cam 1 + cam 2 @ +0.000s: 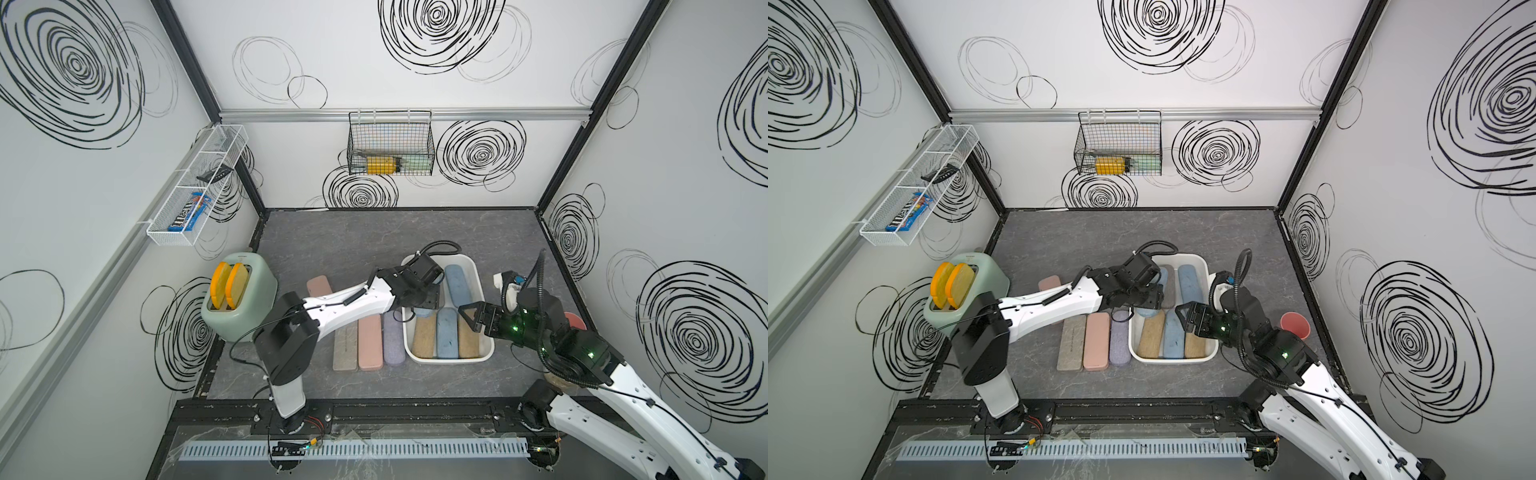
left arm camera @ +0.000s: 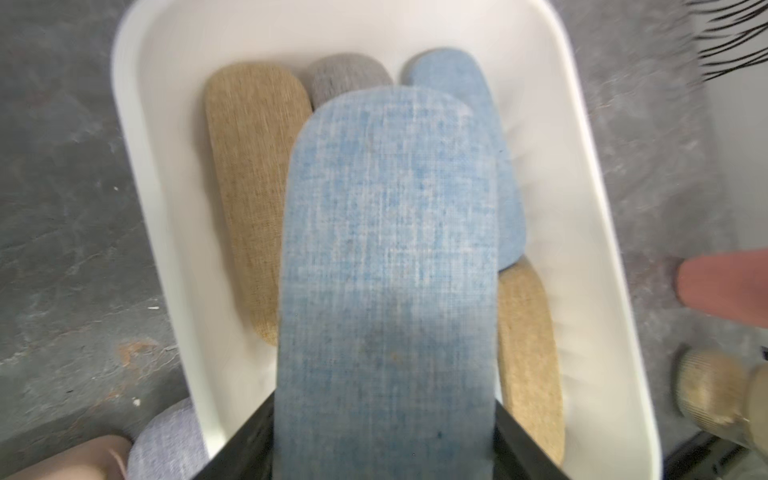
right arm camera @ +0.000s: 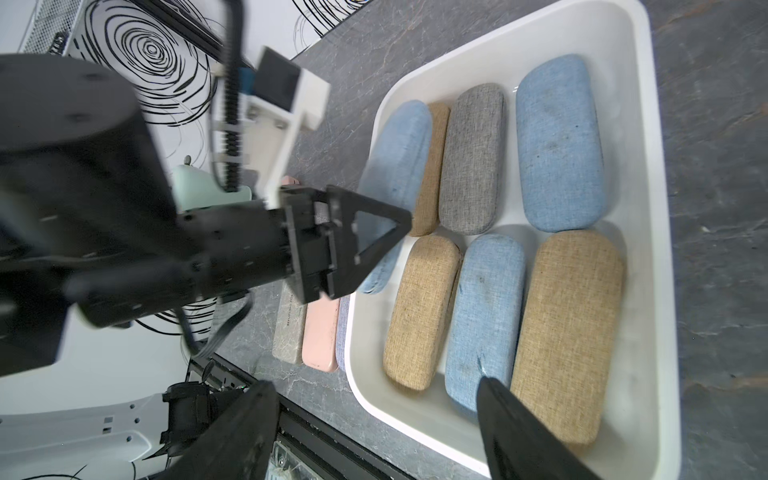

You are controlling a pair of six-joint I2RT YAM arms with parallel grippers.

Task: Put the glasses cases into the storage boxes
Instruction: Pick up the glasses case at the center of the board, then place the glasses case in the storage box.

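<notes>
My left gripper (image 2: 382, 415) pinches a blue case (image 2: 386, 249) at the tub's (image 2: 582, 208) left rim, over a tan case (image 3: 432, 166); the tub floor is nearly full. Right gripper (image 3: 374, 386) gapes empty above the tub's right side. A box (image 1: 189, 212) reads m&m's.

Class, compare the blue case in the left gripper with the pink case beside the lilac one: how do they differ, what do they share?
The blue case is rounded and fabric-textured; the pink case is flat, smooth and rectangular. The left gripper holds the blue case tilted over the white tub; the pink case lies flat on the table outside it. Both are oblong glasses cases.
</notes>
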